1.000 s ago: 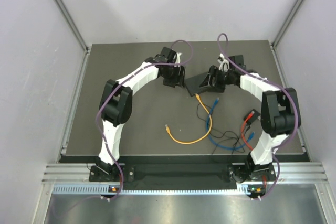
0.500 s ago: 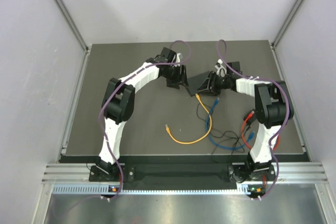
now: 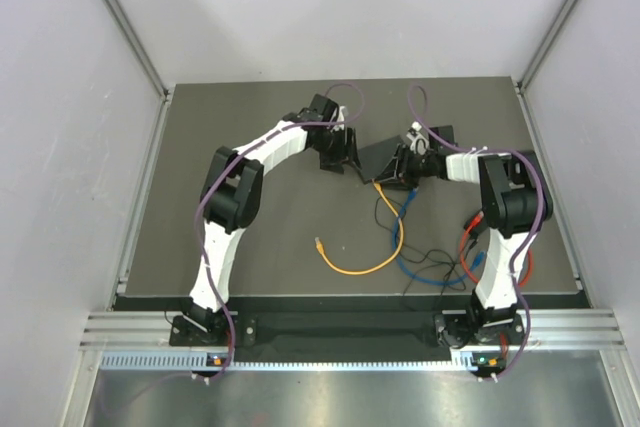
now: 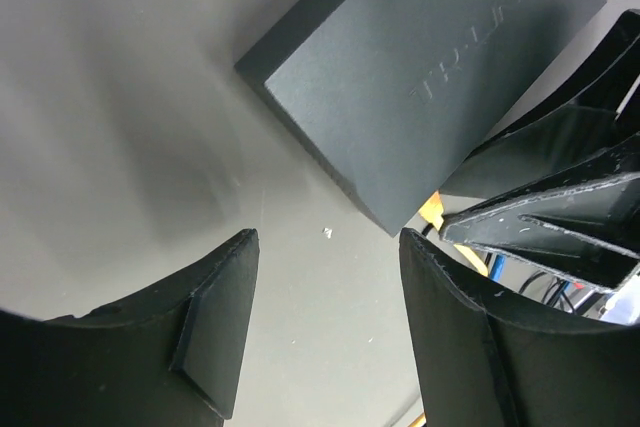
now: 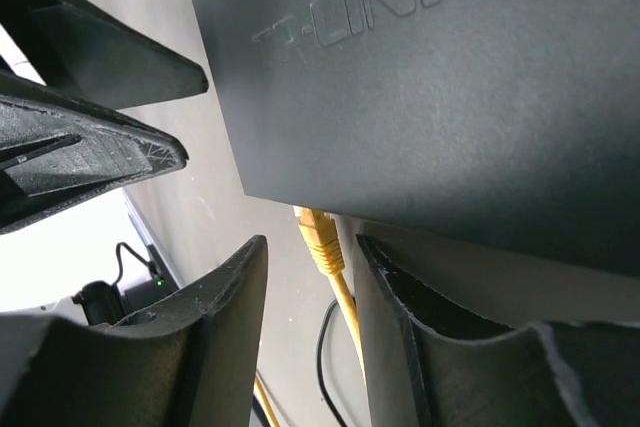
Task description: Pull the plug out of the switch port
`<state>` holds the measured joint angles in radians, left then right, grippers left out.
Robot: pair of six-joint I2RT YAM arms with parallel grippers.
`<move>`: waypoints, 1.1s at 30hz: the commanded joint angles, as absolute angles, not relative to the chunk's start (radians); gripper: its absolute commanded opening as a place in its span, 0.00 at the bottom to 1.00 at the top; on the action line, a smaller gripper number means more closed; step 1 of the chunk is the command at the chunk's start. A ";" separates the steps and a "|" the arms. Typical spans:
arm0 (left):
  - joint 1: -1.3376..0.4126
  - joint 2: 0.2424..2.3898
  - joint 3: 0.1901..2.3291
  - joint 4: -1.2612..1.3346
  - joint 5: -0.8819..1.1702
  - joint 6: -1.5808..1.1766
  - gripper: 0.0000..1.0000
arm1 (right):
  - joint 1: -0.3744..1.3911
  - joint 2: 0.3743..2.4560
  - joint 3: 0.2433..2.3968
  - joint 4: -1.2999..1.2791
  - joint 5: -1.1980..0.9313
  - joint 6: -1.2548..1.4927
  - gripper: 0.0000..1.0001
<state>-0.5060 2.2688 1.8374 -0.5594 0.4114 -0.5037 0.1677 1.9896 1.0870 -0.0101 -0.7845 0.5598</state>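
Observation:
The switch [image 3: 378, 159], a flat matte-black box, lies at the back middle of the table; its top fills the wrist views [image 4: 440, 57] [image 5: 430, 77]. A yellow plug [image 5: 320, 239] sits in a port on its near edge, with its yellow cable [image 3: 395, 237] trailing toward me. My right gripper [image 3: 402, 169] [image 5: 312, 240] straddles that plug, its jaws narrowly open, with a gap on the left side. My left gripper [image 3: 343, 157] [image 4: 325, 237] stands open and empty by the switch's left corner.
Blue [image 3: 420, 269], red [image 3: 468, 239] and thin black [image 3: 385, 212] cables lie tangled at the front right. The yellow cable's free end [image 3: 318, 243] rests mid-table. Both grippers crowd the switch; the right one's fingers [image 4: 560, 207] show in the left wrist view.
My right gripper has come down and toward the front onto the yellow plug, and its jaws have narrowed. The left gripper has barely shifted and stays equally open.

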 commanded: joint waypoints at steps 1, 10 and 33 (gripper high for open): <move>-0.517 2.295 1.894 -0.531 0.433 -0.520 0.63 | 0.169 2.022 1.088 0.051 -0.795 0.528 0.40; -0.534 2.324 1.911 -0.548 0.414 -0.526 0.63 | 0.169 2.052 1.069 0.123 -0.792 0.597 0.37; -0.574 2.237 1.846 -0.531 0.284 -0.416 0.64 | 0.169 2.103 1.091 0.095 -0.745 0.735 0.00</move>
<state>-0.5457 2.3177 1.8744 -0.5571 0.3782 -0.4965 0.1658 2.0647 1.0664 0.1741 -0.8280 0.7311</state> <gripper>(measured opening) 0.637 0.039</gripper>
